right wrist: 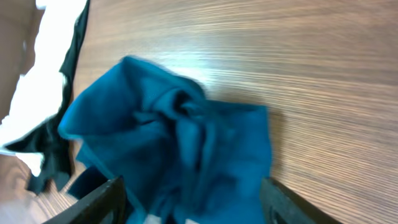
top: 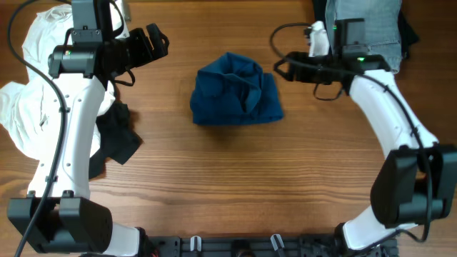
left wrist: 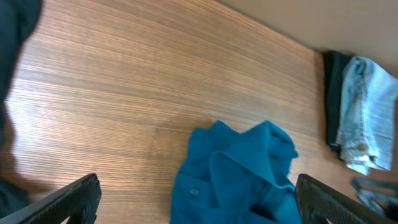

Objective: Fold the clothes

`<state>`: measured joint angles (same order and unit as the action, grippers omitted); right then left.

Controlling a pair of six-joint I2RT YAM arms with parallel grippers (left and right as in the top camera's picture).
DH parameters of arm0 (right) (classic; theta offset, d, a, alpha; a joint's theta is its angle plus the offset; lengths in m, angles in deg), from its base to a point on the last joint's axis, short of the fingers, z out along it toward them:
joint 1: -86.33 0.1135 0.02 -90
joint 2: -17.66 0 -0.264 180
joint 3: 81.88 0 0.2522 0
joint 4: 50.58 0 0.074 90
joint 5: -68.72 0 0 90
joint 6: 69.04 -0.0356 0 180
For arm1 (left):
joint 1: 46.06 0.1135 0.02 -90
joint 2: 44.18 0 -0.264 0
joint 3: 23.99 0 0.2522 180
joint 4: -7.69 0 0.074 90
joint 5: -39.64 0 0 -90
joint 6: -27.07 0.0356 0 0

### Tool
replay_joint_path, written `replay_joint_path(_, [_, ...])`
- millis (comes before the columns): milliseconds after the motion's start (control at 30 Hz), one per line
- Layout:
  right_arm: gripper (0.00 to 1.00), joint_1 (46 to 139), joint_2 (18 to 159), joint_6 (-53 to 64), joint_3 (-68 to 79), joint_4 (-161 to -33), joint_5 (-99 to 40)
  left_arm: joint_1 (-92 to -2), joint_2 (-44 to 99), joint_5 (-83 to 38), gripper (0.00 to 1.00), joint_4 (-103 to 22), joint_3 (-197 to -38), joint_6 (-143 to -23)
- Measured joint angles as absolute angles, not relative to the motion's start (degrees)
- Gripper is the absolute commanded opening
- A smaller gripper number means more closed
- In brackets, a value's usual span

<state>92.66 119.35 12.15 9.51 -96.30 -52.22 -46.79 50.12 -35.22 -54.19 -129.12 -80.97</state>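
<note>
Overhead: blue shirt crumpled (a loose heap); left pincer and right pincer both released.

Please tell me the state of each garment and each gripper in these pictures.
blue shirt: crumpled bundle, mid-table, not held
white garments: unfolded heap by left arm
black garment: crumpled, beside white heap
denim garment: lying behind right arm, fold unclear
left gripper: open, empty
right gripper: open, at shirt's edge, empty
</note>
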Motion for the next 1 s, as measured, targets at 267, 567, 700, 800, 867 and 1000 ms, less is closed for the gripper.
replay_joint_path(267, [0.72,105.1,121.6,12.3,9.5,-96.7,-41.1,-46.4,50.1,-41.9,1.0,-54.7,-129.1,-80.8])
replay_joint_path(567, [0.04,106.8,127.4,12.2,9.4,-95.0,-33.1,-44.7,50.1,-44.2,1.0,-56.8,-129.1,-80.6])
replay_joint_path(700, [0.04,106.1,126.3,11.6,10.2,-96.9,-32.2,-44.6,50.1,-44.8,0.99,-57.2,-129.1,-80.0])
replay_joint_path(800, [0.04,105.1,123.3,11.1,11.7,-100.5,-32.2,-44.6,50.1,-45.1,1.0,-57.6,-129.1,-78.7])
replay_joint_path(867, [0.04,104.0,121.4,11.0,12.7,-101.9,-32.5,-44.6,50.1,-45.3,1.0,-58.1,-129.1,-77.9])
replay_joint_path(1000, [0.04,101.0,120.2,11.8,14.5,-105.1,-33.1,-44.6,50.1,-46.0,1.0,-58.4,-129.1,-76.9])
